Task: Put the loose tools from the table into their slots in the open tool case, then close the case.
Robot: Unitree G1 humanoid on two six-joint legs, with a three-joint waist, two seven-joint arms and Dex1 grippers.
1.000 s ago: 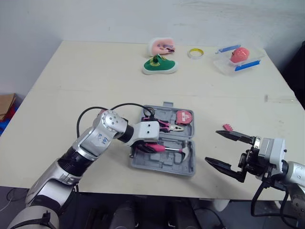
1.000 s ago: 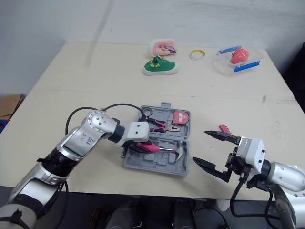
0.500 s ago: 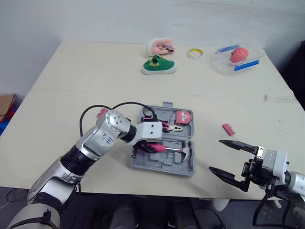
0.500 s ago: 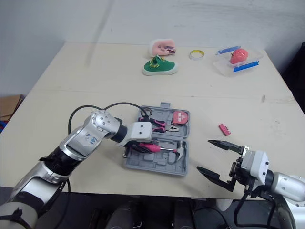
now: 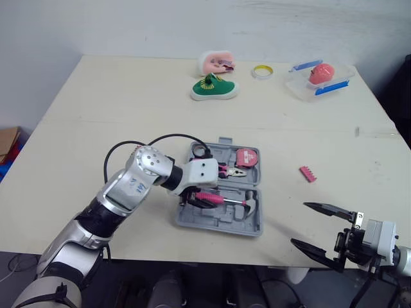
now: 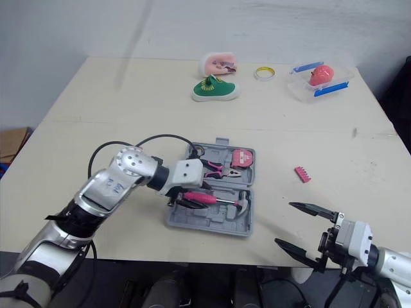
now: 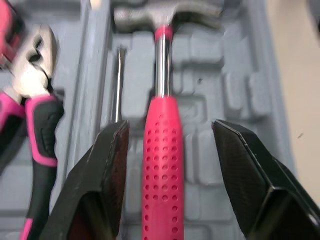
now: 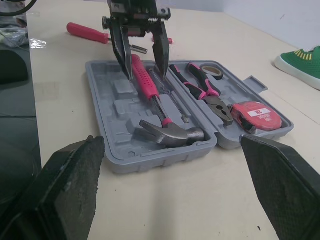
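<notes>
Where the left gripper hangs: over the front half of the tool case, fingers pointing down at the hammer
left gripper, fingers: apart, one on each side of the pink handle, with a gap showing on both sides (no grip on it)
hammer: lying in its moulded slot in the front half of the case, handle toward the robot's left, steel head toward the right
thin steel shaft: in the groove just beside the hammer handle
pliers: in the rear half of the case, pink-and-black handles toward the left
tape measure: rear half, right-hand corner
small dark ring: rear half, left-hand corner
tool case: open, both halves flat on the table, near its front edge
red screwdriver: loose on the table on the left side of the case, apart from it
pink bit strip: loose on the table to the right of the case, well apart
right gripper: low by the table's front edge, well right of the case; fingers spread wide, holding nothing
far edge of table: green shoe, yellow ring, clear tray with a red object in it
</notes>
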